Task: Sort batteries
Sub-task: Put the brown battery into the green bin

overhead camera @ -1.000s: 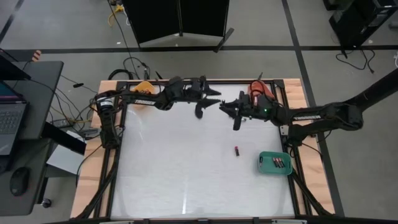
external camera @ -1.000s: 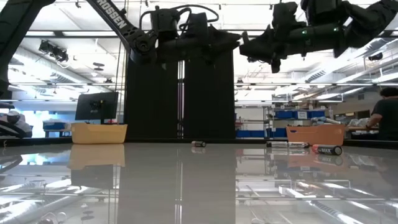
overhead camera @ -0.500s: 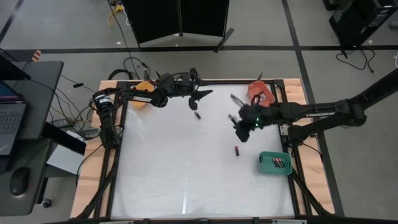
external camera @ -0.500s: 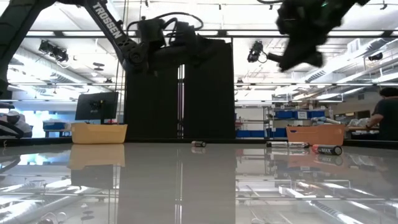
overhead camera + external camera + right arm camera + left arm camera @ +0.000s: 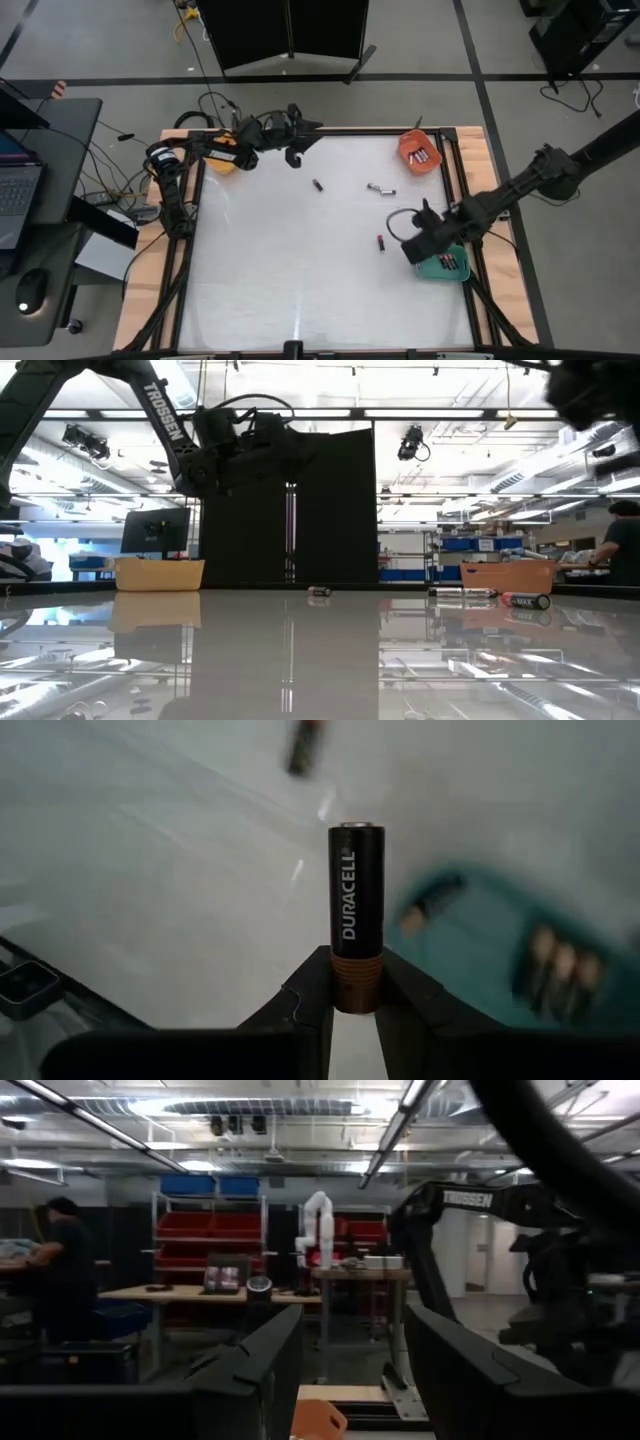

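My right gripper (image 5: pixel 357 990) is shut on a black and copper battery (image 5: pixel 357 900), above the table next to the green tray (image 5: pixel 443 263), which holds several batteries. Four loose batteries lie on the table (image 5: pixel 317 185), (image 5: pixel 380 190), (image 5: pixel 381 241). The red-orange tray (image 5: pixel 420 150) at the far right holds more. My left gripper (image 5: pixel 303 142) hovers open at the far left beside the orange tray (image 5: pixel 228 155); nothing is between its fingers (image 5: pixel 255 1370). My right gripper pinches the battery's copper end (image 5: pixel 357 975) between its two fingertips. The fingers come from above, pointing steeply down. The battery sticks out in line with the fingers, its black end toward the table, lifted clear.
The white table top (image 5: pixel 280 270) is bordered by a dark frame. In the low view, trays (image 5: pixel 160 572), (image 5: pixel 505 575) and batteries (image 5: pixel 320 591), (image 5: pixel 527 600) show along the far part of the table. A person stands in the room beyond (image 5: pixel 620 545).
My right gripper has swung from beside the red-orange tray toward the table's near right, to the green tray, and has tipped from about level to pointing down. My left gripper has drawn back toward the table's far left, toward the orange tray.
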Controlling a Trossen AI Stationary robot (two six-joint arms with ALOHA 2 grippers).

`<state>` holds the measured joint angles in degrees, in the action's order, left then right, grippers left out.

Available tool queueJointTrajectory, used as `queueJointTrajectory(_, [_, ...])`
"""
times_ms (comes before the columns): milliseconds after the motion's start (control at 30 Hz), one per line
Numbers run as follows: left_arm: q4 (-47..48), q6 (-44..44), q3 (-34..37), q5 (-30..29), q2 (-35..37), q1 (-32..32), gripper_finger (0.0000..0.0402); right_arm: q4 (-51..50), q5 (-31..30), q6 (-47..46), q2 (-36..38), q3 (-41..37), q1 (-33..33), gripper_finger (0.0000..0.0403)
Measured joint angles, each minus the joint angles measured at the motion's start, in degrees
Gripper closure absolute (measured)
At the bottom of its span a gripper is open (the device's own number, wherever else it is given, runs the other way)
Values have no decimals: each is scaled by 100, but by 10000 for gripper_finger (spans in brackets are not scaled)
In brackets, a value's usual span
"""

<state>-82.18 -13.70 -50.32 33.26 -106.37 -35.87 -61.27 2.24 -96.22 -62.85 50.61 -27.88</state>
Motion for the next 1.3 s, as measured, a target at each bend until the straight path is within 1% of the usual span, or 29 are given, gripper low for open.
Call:
queueJointTrajectory(67, [-30,-31,0,114,0,-29,219,-236,126,-669,-58,4,-349,340])
queueJointTrajectory(167, [-60,21,0,119,0,-45,219,-411,536,-1362,-231,-57,-764,340])
queueJointTrajectory(267, [-122,93,1,115,0,-45,220,-266,937,-1677,-338,-297,-1006,340])
queueJointTrajectory(333, [-113,101,0,115,0,-45,220,-43,1068,-1781,-369,-508,-1057,340])
queueJointTrajectory(467, [-115,14,0,143,0,-45,220,346,1115,-1832,-365,-911,-1025,340])
queueJointTrajectory(667, [-115,-4,0,159,0,-42,220,584,1264,-1739,-363,-1368,-837,340])
queueJointTrajectory(933, [-111,-4,0,157,0,-42,220,882,1288,-1526,-361,-1755,-574,340])
queueJointTrajectory(1100, [-108,-4,0,157,0,-42,220,1239,1346,-1337,-358,-1988,-385,323])
queueJointTrajectory(1300, [-73,-4,0,157,-2,-42,220,1276,1393,-1174,-359,-2127,-225,321])
